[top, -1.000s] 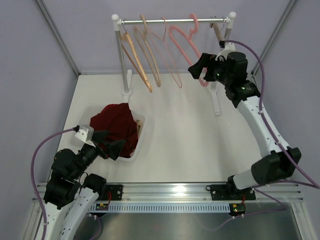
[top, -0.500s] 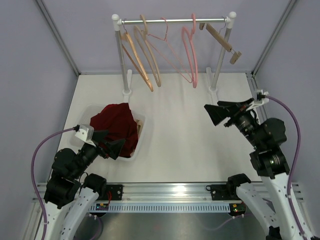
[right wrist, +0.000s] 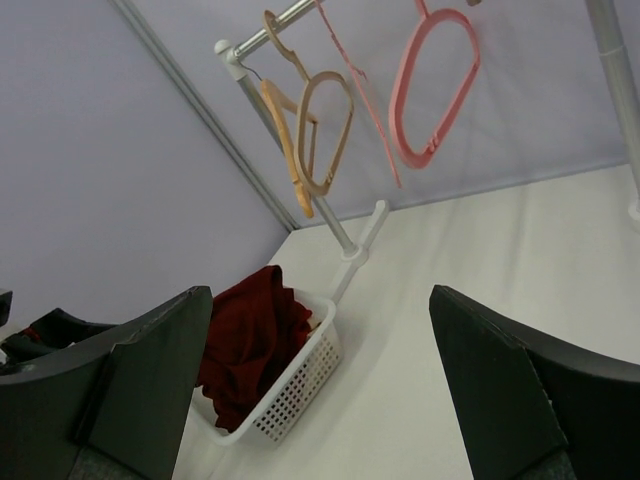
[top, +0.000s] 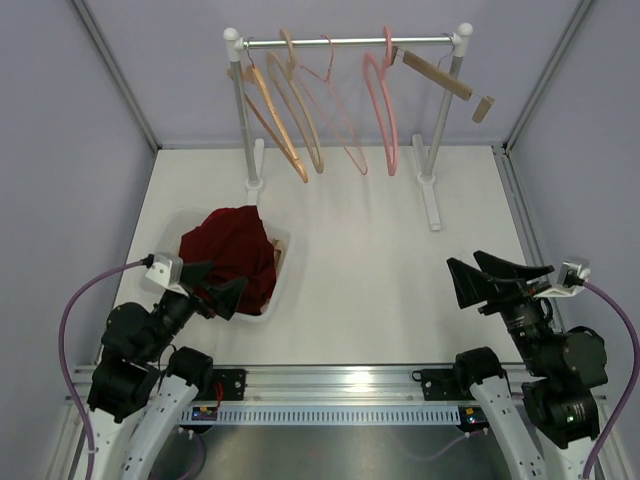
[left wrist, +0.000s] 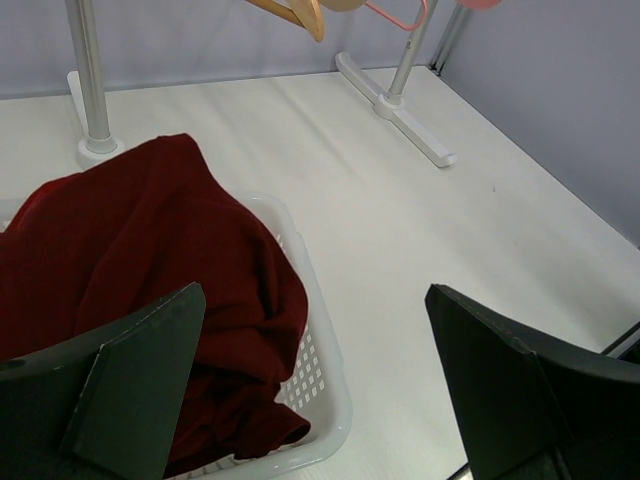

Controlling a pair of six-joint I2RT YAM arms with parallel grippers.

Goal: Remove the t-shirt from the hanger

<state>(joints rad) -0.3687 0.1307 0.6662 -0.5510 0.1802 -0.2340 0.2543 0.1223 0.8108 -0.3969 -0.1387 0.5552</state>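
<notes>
The dark red t-shirt lies heaped in the white basket at lower left, so the hangers at the top hang bare. The left gripper and right gripper are held high, jaws spread and empty; the task seems finished.

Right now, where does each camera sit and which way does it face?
Top external: above and behind, looking down at table; left hand, right hand show.
Left wrist: faces across red t-shirt in basket toward the rack; own fingers show.
Right wrist: looks left and up at the hangers; own fingers show.
All three share the t-shirt.
</notes>
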